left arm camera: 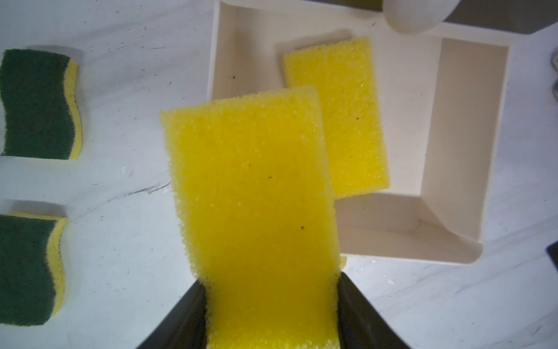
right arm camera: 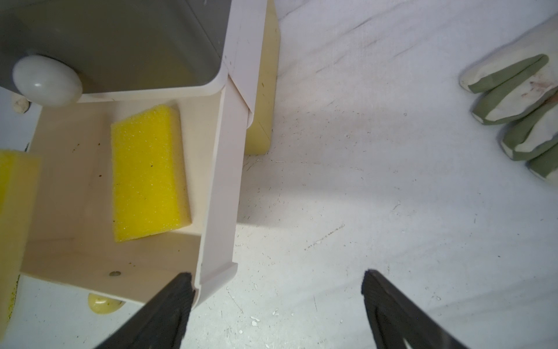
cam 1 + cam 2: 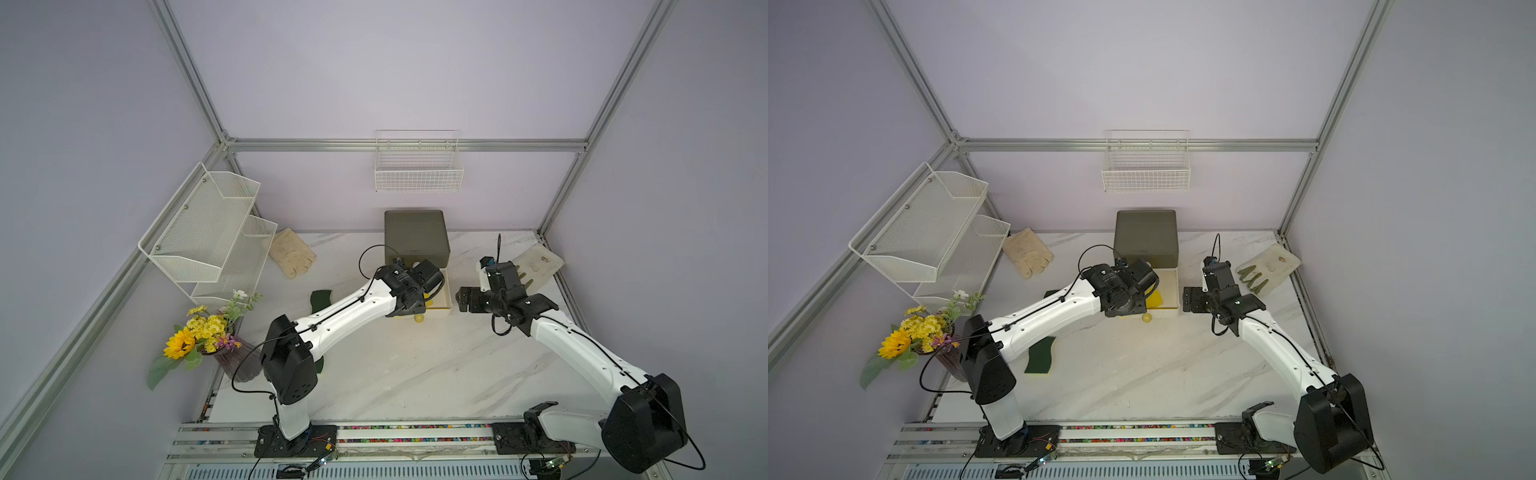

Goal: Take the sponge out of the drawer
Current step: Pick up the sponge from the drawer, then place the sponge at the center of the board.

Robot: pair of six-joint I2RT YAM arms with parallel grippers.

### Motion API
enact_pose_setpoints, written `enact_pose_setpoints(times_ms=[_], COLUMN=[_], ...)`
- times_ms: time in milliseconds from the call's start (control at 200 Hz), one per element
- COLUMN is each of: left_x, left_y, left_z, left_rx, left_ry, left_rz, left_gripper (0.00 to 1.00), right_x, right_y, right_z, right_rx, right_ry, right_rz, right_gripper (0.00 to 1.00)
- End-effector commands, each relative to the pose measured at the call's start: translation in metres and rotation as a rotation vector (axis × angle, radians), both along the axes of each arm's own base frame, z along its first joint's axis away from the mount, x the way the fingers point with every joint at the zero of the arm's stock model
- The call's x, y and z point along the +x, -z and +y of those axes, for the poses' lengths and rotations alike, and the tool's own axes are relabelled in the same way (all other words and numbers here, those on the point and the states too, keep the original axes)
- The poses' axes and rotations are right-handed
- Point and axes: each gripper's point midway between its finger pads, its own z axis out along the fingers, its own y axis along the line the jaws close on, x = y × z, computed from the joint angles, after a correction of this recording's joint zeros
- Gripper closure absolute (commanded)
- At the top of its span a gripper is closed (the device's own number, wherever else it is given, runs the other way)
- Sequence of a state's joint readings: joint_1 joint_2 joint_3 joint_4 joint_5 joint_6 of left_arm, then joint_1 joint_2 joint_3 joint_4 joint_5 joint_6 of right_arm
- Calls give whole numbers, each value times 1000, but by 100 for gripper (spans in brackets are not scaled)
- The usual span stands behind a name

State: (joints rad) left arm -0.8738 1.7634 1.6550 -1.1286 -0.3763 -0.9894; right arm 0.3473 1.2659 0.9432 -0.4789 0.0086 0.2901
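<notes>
The left end effector (image 1: 271,302) was clamped on a yellow sponge (image 1: 253,187), its black fingers (image 1: 187,314) pressing the sponge's long sides. That sponge hung above the open cream drawer (image 1: 471,127), over the drawer wall nearer the surface's left edge. A second yellow sponge (image 1: 341,117) lay flat inside the drawer. The drawer stood pulled out toward the front edge from an olive-grey box (image 3: 415,235) at the middle of the back edge. The right end effector (image 2: 276,276) stood wide apart, holding nothing, one finger (image 2: 178,290) just beside the drawer's front corner; I couldn't tell whether it touched. A green-backed scouring sponge (image 1: 39,102) and another scouring sponge (image 1: 27,269) lay on the white marbled surface (image 3: 415,374) between the drawer and the left edge. A cream glove (image 3: 291,255) lay near the back left corner, a green-fingered glove (image 3: 536,262) near the back right corner.
</notes>
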Motion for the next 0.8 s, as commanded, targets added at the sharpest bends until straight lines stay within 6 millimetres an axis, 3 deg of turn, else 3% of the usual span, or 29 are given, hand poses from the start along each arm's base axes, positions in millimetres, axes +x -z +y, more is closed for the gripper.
enact_pose_setpoints(times_ms=[0, 195, 215, 365, 505, 795], left_x=[-3, -13, -16, -14, -4, 28], left_y=[-29, -44, -54, -58, -45, 2], left_z=[26, 56, 61, 89, 113, 128], left_rx=[41, 30, 3, -57, -45, -4], left_ry=[28, 104, 109, 126, 126, 117], left_rz=[-111, -229, -258, -303, -278, -200], left_gripper=[39, 41, 42, 43, 42, 41], right_x=[1, 2, 3, 3, 4, 2], right_y=[-2, -1, -1, -1, -1, 1], right_z=[-2, -1, 0, 0, 0, -1], right_rx=[5, 6, 7, 7, 6, 0], right_ry=[6, 1, 1, -2, -1, 0], right_rz=[-14, -10, -10, -7, -8, -7], right_gripper=[8, 8, 8, 8, 8, 8])
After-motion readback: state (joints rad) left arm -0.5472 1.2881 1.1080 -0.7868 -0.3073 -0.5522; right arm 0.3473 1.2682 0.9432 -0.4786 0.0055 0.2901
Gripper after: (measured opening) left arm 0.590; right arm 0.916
